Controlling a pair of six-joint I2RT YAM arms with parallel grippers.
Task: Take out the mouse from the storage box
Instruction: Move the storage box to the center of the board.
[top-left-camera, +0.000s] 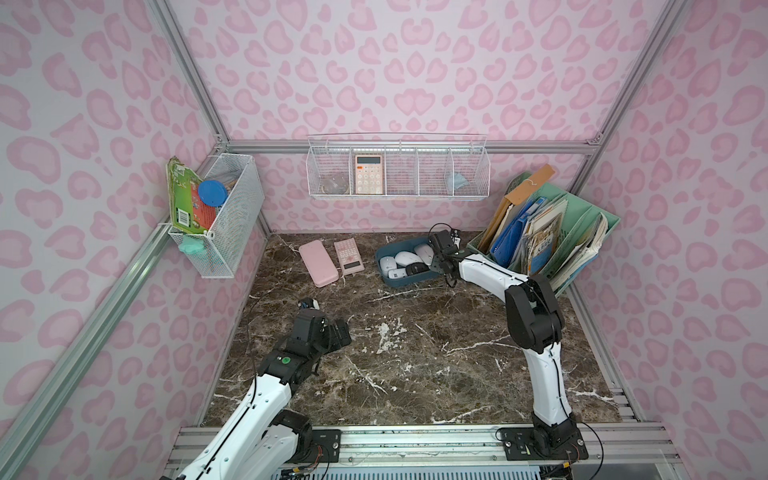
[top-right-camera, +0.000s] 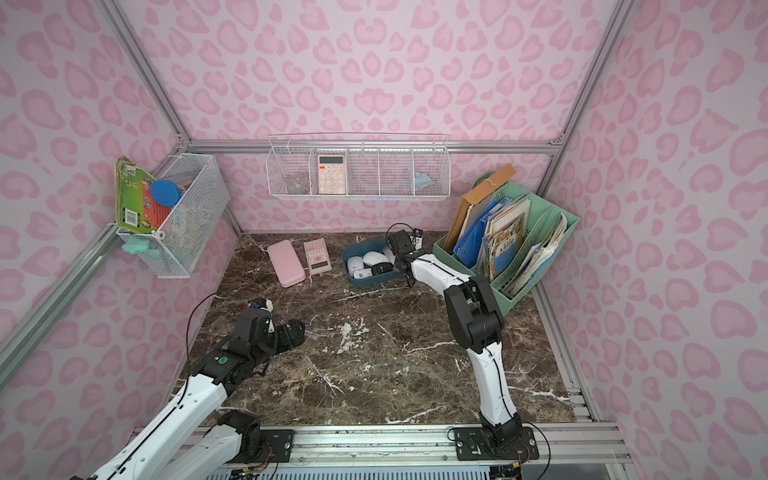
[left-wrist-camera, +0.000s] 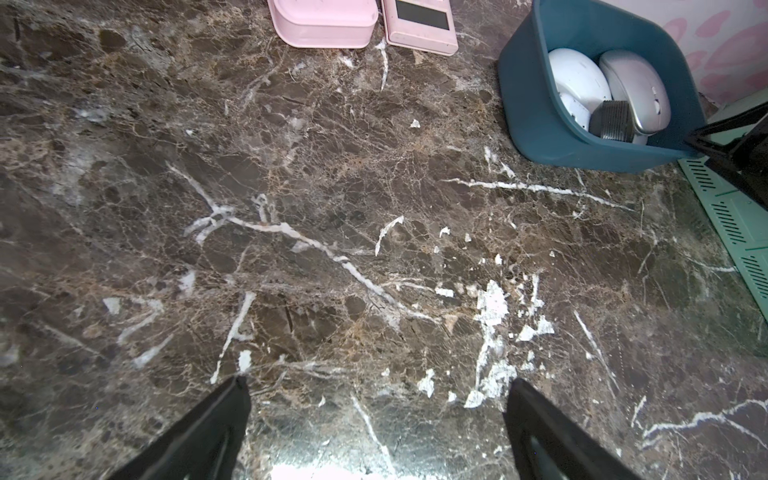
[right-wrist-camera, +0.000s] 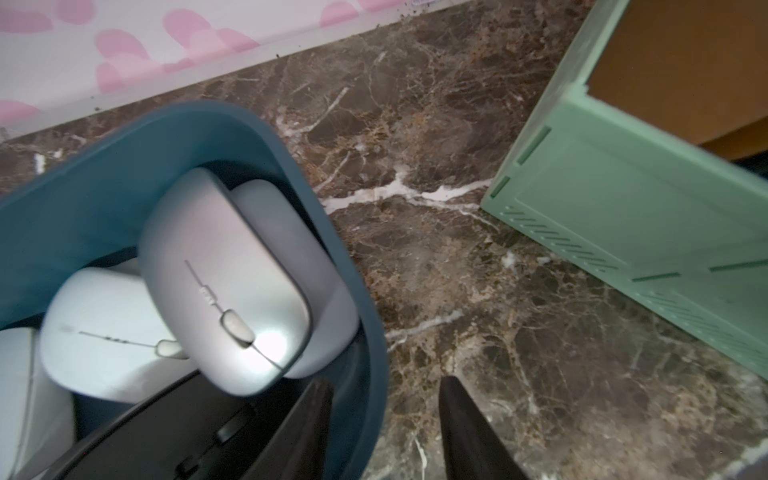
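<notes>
right gripper (right-wrist-camera: 385, 382) narrowed but empty, jaws straddling the storage box (right-wrist-camera: 104, 166) end wall. The silver mouse (right-wrist-camera: 224, 282) sits inside, just beside the inner finger, long axis pointing at it. left gripper (left-wrist-camera: 377, 379) wide, well apart, so I'd go right

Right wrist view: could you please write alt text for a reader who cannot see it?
The right gripper straddles a wall of the teal storage box, one finger inside, one outside over the marble table. Inside, a silver mouse lies atop other pale mice; a mint-green file rack stands apart from the box.
</notes>
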